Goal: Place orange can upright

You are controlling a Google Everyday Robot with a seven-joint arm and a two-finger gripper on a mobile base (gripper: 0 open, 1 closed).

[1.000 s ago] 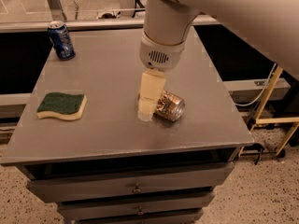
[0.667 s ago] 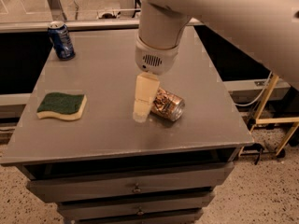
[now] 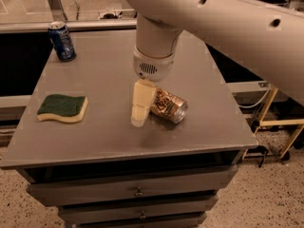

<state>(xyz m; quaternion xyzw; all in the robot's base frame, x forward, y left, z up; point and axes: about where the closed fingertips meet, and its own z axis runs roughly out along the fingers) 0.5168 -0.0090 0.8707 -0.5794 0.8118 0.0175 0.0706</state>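
Observation:
The orange can (image 3: pixel 169 106) lies on its side on the grey table (image 3: pixel 104 137), right of centre, with its silver end facing front right. My gripper (image 3: pixel 139 117) hangs from the big white arm (image 3: pixel 156 42) and points down. Its tip is still some way above the tabletop, right at the can's left end. From here the gripper covers that end of the can, and I cannot tell whether it touches the can.
A dark blue can (image 3: pixel 61 41) stands upright at the table's far left corner. A green and yellow sponge (image 3: pixel 62 108) lies at the left. Drawers (image 3: pixel 137 192) are below the tabletop. A yellow frame (image 3: pixel 280 127) stands to the right, off the table.
My gripper has shifted a little to the left and down. The orange can lies in about the same place.

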